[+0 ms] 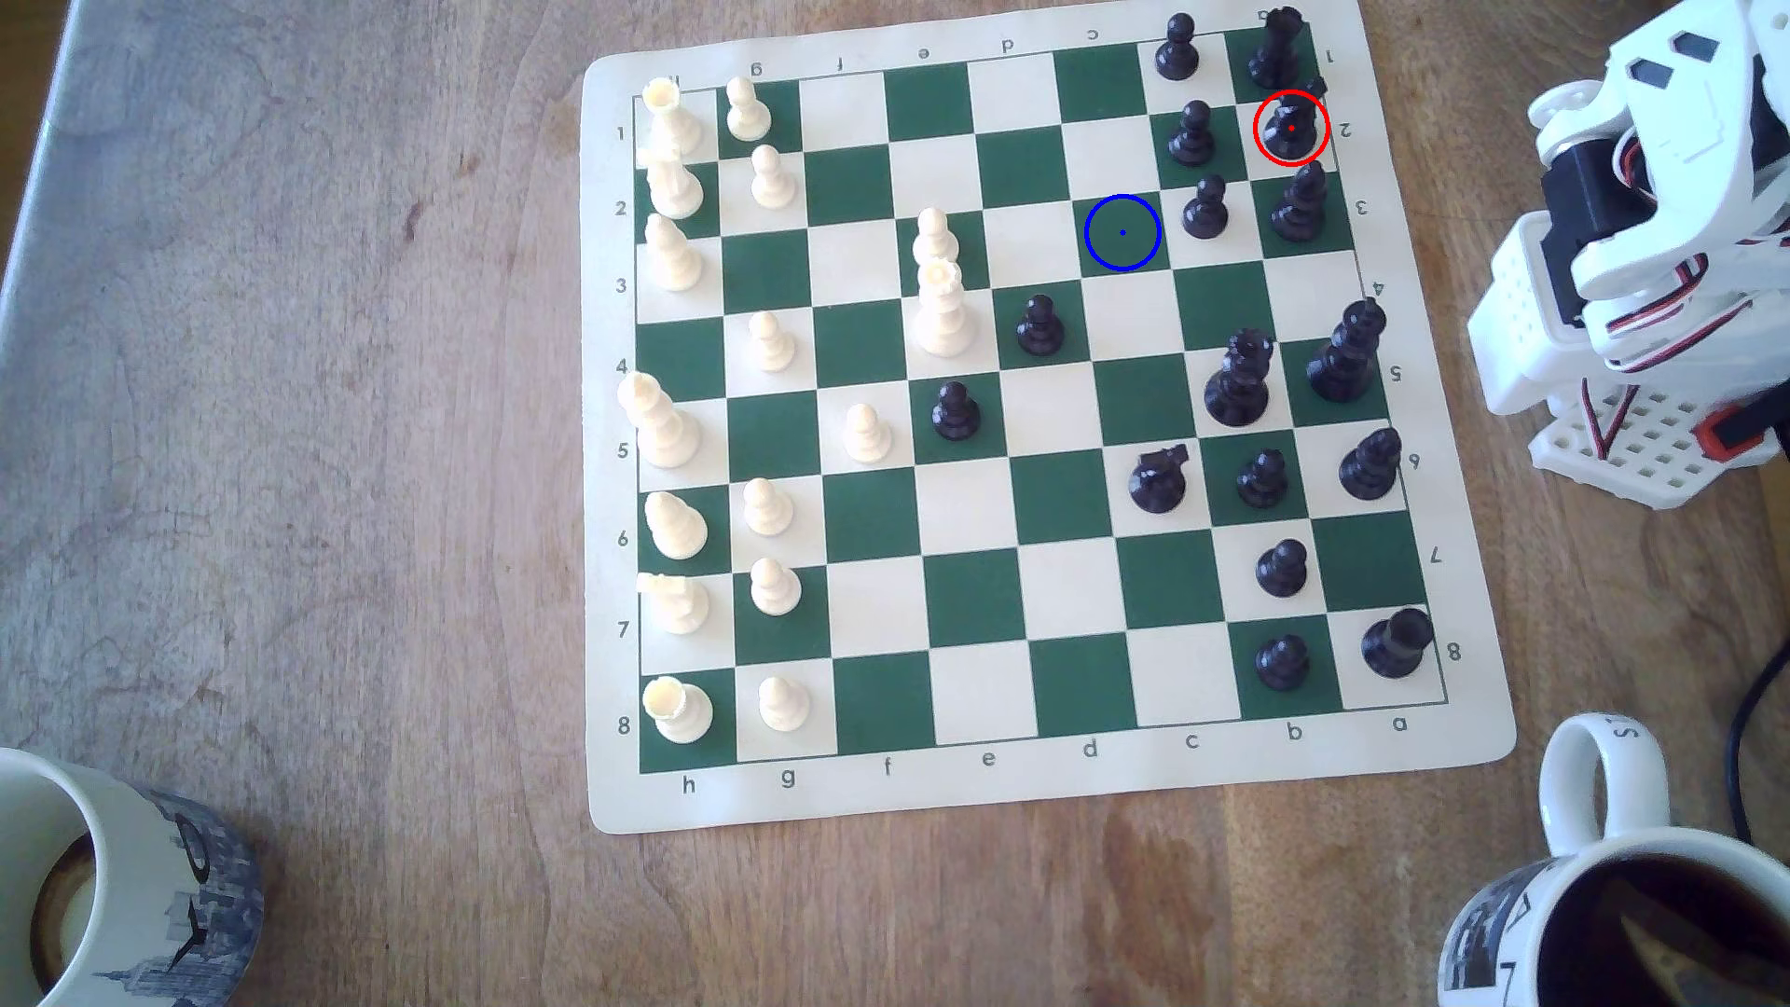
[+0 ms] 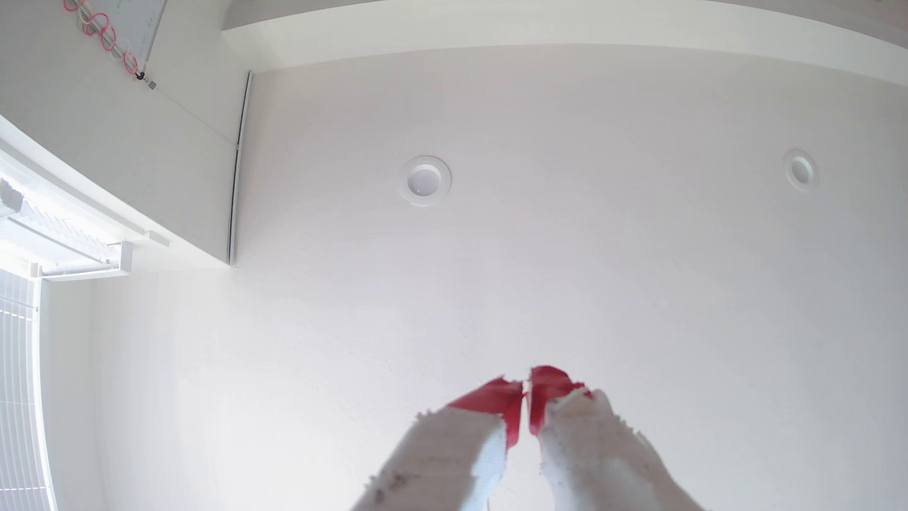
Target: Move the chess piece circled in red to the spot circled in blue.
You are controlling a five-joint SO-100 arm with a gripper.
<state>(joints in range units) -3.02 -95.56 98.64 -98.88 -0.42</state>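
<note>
The black knight [image 1: 1290, 128], ringed in red, stands upright on a cream square at the board's far edge toward the exterior view's right, between a black rook [image 1: 1275, 48] and a black bishop [image 1: 1300, 205], with a black pawn [image 1: 1191, 136] beside it. The blue-ringed green square [image 1: 1122, 232] lies bare, near it toward the exterior view's left. The chess mat [image 1: 1046, 794] rests on a wooden surface [image 1: 339, 387]. In the wrist view the pincer [image 2: 525, 388] points at a white ceiling, its red-tipped fingers [image 2: 501, 398] nearly meeting, clenched on nothing.
</note>
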